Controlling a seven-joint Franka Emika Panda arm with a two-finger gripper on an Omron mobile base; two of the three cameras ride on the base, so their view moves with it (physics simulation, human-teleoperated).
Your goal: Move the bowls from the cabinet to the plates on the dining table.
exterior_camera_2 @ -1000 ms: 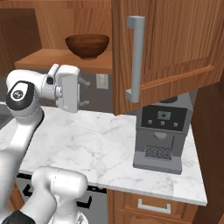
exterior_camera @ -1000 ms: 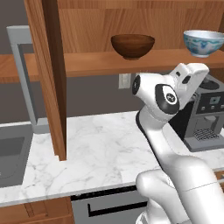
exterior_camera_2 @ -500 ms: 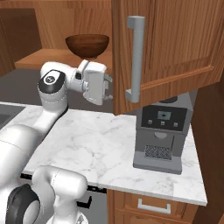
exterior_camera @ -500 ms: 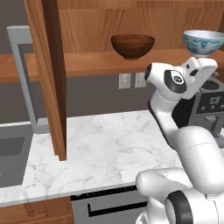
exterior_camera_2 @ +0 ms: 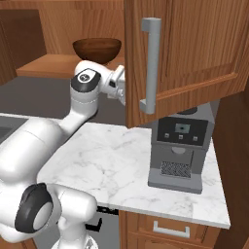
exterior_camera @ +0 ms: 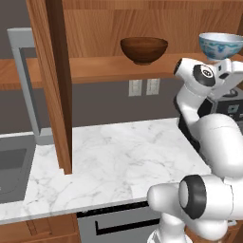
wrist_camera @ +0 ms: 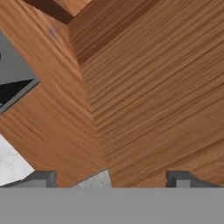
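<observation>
On the cabinet shelf [exterior_camera: 95, 69] stand two bowls: a dark brown wooden bowl [exterior_camera: 144, 50] [exterior_camera_2: 97, 48] and, to its right, a white bowl with blue patterning [exterior_camera: 220, 46]. My hand is raised just below shelf height, under the white bowl and beside the open right cabinet door [exterior_camera_2: 189, 53], which hides its tip in the right base view. In the hand view my gripper [wrist_camera: 113, 179] is open, its fingertips [wrist_camera: 43, 178] wide apart with nothing between them, close to brown wood panels. The plates and the dining table are out of view.
The left cabinet door [exterior_camera: 52, 80] stands open over the marble counter [exterior_camera: 109, 161]. A black coffee machine [exterior_camera_2: 180, 146] sits on the counter under the right door with its grey bar handle [exterior_camera_2: 151, 63]. A sink [exterior_camera: 12, 163] lies at the far left.
The arm has swung to the right, carrying the hand from below the brown bowl to under the white bowl, behind the right door's edge. The jaws stayed open.
</observation>
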